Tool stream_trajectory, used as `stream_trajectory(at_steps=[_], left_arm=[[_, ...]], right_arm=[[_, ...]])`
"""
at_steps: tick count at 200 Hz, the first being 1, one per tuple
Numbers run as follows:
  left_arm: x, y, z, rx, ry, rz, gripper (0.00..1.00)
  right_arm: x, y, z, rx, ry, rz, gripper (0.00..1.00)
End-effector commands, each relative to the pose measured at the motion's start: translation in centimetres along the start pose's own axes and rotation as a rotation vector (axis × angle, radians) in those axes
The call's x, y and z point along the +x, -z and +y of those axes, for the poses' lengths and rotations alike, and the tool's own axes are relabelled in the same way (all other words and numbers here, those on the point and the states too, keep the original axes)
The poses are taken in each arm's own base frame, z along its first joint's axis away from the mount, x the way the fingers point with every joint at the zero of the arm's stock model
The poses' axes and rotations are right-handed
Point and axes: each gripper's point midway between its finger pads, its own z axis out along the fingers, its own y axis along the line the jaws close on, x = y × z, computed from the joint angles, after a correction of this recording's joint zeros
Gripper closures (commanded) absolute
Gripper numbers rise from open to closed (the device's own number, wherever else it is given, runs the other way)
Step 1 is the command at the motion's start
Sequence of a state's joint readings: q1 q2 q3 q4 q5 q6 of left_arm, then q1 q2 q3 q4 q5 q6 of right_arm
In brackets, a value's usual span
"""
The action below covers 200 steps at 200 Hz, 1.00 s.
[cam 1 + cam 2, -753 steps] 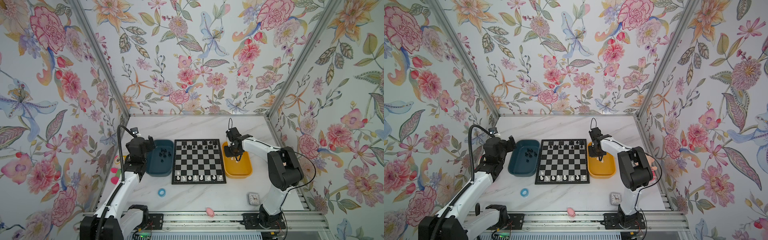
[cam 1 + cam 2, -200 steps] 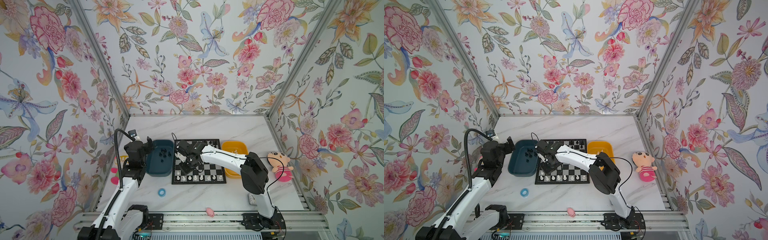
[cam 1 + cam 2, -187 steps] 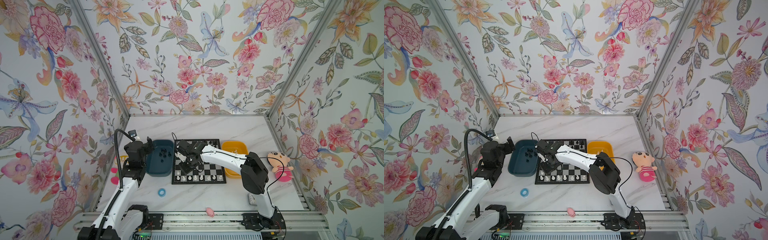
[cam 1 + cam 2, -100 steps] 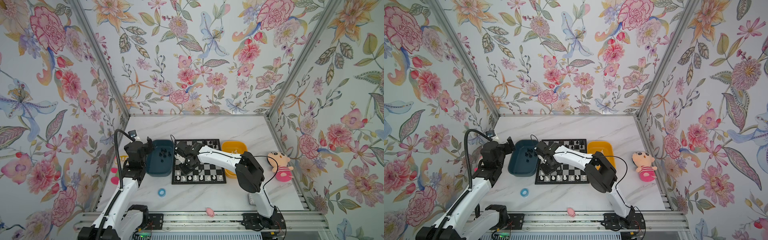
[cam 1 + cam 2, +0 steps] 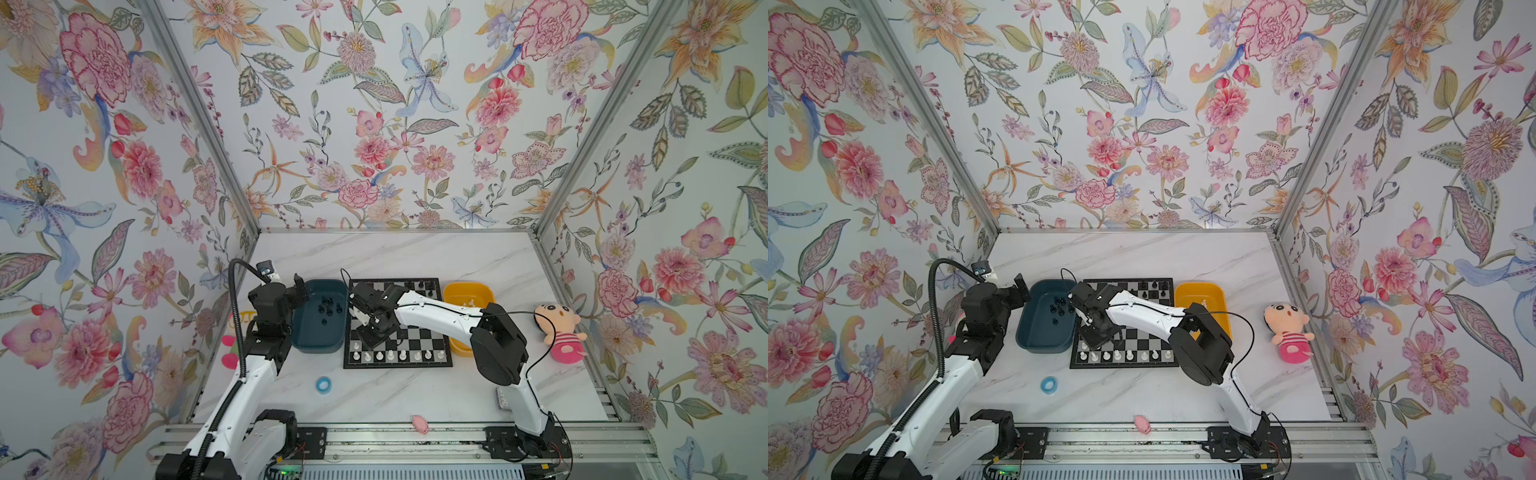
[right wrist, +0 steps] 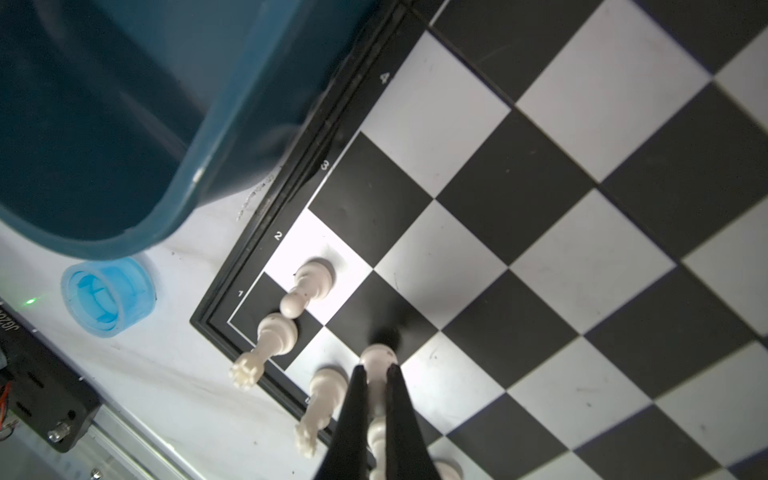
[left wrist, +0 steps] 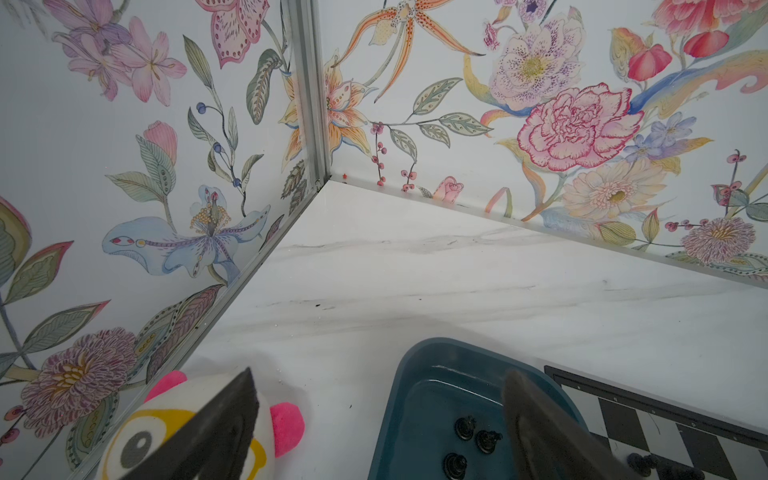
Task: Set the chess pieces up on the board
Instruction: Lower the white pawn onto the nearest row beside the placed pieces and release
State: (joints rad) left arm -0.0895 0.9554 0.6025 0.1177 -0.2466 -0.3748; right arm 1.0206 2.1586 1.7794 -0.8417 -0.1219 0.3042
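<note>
Moved: right gripper [image 5: 371,334] has crossed from yellow bin [image 5: 469,289] to the near-left corner of board [image 5: 399,365].
Right gripper: pinched tight on white pawn [image 6: 376,361], low over the second row, just beside standing pawn [image 6: 309,282]; contact with the square unclear.
Left gripper [image 7: 379,374]: spread wide, empty, over the rim of teal bin [image 5: 318,347].
Board: flat between both bins.
Pieces: white pieces [image 5: 390,355] line the near row; black pieces [image 5: 422,285] stand on the far row, others loose in teal bin.

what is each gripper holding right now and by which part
Right gripper pinches a white chess piece by its slim upper body; left gripper holds nothing.
</note>
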Motion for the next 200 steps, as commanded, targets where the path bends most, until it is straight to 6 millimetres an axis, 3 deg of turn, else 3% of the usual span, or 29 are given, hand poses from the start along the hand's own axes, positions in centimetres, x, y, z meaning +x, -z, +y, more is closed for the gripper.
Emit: stream_trajectory(at_steps=[1,200], left_arm=[[0.06,0.11,0.55,-0.017,-0.006,-0.012,0.07],[-0.02,0.23,0.61,-0.018,-0.003,-0.019,0.07]], right_arm=[[-0.28,-0.4,-0.19,0.018,-0.016,0.003,1.0],[-1.01,-1.15,0.04,0.007,-0.028,-0.012,0.99]])
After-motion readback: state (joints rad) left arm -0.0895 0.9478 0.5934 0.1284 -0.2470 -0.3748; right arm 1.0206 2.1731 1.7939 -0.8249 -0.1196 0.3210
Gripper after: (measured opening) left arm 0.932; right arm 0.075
